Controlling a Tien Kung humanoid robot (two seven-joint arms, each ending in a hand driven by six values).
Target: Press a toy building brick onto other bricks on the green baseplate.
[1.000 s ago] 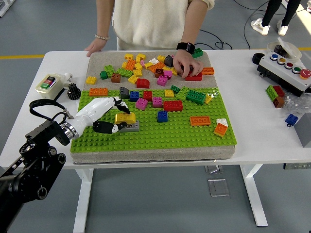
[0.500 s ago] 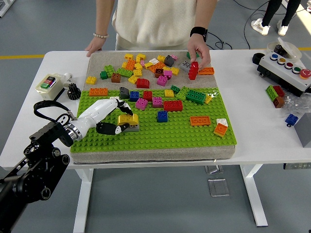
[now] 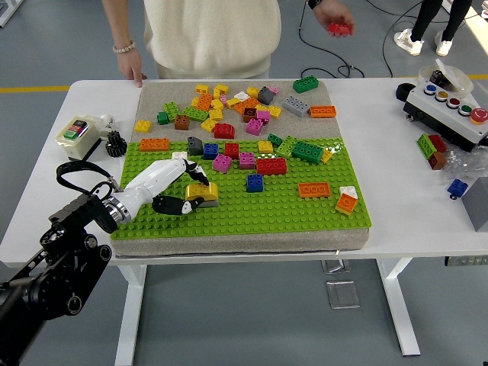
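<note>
Broadly, the white table (image 3: 396,191) carries a green baseplate (image 3: 290,210) whose studs grip whatever is pushed down on them. Loose bricks (image 3: 229,107) lie heaped on its far side, within reach for picking. Near the left front, the left hand (image 3: 164,191) curls its fingers around a yellow brick (image 3: 200,189), apparently to seat it on the grey brick (image 3: 207,203) beneath. Beyond the table, a person's hand (image 3: 332,17) holds a red brick (image 3: 340,29).

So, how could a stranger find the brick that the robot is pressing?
Look at the green baseplate, at its left part. The robot's left hand holds the yellow brick there, stacked on a grey brick; no other yellow brick nearby is stacked.
</note>
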